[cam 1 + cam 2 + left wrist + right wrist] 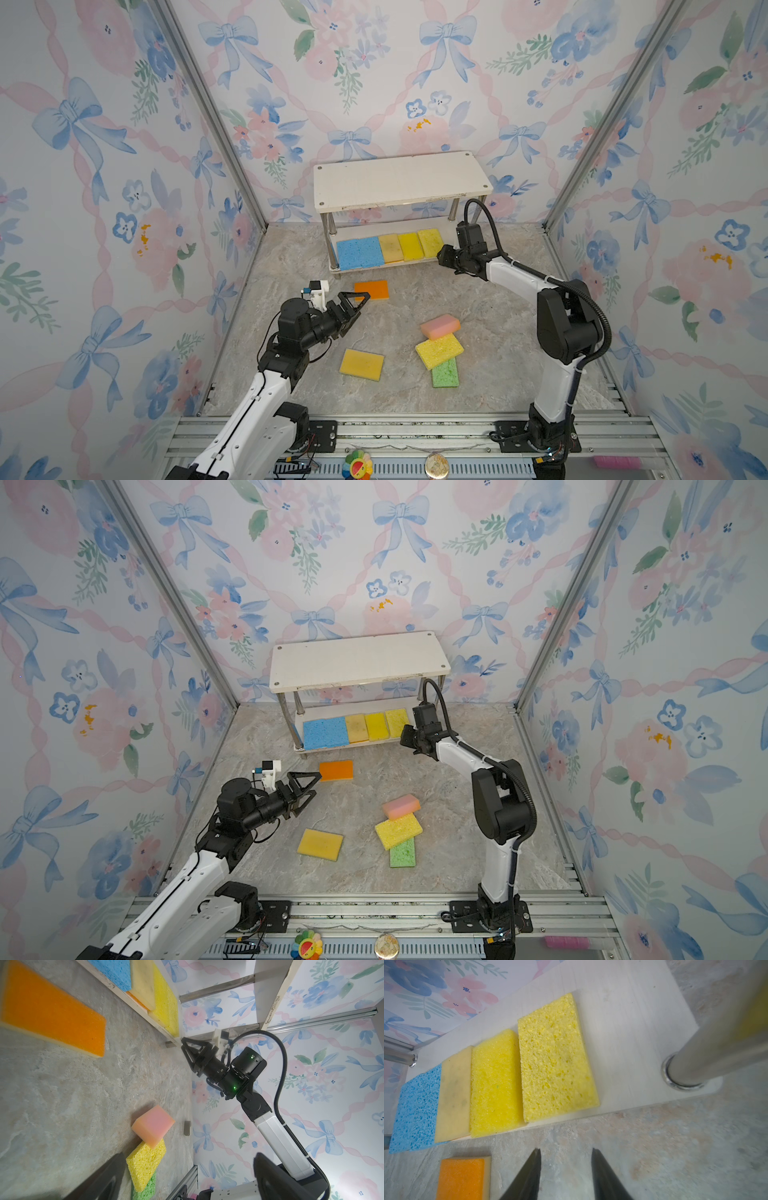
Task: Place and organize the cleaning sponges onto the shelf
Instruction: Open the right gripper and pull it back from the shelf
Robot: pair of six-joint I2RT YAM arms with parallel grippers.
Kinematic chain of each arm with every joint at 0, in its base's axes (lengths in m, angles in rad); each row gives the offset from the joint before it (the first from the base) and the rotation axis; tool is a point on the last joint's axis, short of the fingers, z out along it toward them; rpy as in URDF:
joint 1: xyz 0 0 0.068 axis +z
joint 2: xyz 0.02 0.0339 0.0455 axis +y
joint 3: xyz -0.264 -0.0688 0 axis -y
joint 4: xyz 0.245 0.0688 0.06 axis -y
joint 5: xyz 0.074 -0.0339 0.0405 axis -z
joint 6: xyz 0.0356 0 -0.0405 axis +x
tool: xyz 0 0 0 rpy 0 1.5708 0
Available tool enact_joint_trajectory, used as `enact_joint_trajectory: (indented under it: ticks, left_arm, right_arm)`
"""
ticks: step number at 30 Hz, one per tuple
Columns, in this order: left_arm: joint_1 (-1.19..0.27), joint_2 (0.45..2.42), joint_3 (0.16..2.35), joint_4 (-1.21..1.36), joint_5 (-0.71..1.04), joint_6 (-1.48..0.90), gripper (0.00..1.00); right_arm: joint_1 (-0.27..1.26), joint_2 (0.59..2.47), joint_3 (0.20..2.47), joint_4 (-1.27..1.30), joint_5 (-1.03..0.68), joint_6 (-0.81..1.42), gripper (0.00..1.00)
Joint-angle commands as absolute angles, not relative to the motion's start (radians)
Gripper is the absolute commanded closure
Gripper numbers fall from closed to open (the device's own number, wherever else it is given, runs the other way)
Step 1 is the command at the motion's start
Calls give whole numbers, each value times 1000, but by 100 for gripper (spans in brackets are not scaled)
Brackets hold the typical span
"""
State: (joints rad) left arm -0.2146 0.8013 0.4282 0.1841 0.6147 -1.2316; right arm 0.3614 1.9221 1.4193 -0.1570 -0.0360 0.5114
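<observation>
The shelf [399,180] [357,660] stands at the back wall. Its lower board [623,1022] holds a row of cleaning sponges: two blue [359,252], one tan [390,248], one yellow [410,246], one porous yellow [556,1057]. My right gripper [441,255] [566,1150] hovers just in front of that last sponge, open and empty. My left gripper [361,306] [315,786] is wide open beside the orange sponge [372,289] on the floor. Pink [440,326], yellow [439,350] and green [445,374] sponges overlap in a pile. A tan-yellow sponge [361,364] lies alone.
A shiny shelf leg [708,1057] rises close to my right gripper. Wallpapered walls with metal corner posts [216,124] close in three sides. An aluminium rail [415,432] with both arm bases runs along the front edge.
</observation>
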Motion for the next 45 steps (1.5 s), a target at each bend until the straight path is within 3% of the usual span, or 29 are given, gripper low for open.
enact_joint_trajectory:
  ticks: [1,13,22,31,40,45]
  left_arm:
    - [-207,801,434,180,615,-1182,2]
    - [-205,823,515,118,499,-1046,2]
    - [-205,809,468,118,419,-1078,2]
    - [-196,812,480,85,393,-1101,2]
    - [-187,784,496,19,459,-1078,2]
    - [-180,747,480,-8,460,-1077,2]
  right_arm:
    - [352,1801,1372,-181,-33,523,55]
    - [311,1386,1188,-488,-119,581,48]
    - [12,1354,1212,-538,-447,725,42]
    - [-114,1709,1499,-355,-613,835,42]
    - [-110,2125,1891,-105,-760,1013,42]
    - [-69,2319,2126,-117,-900,1093,44]
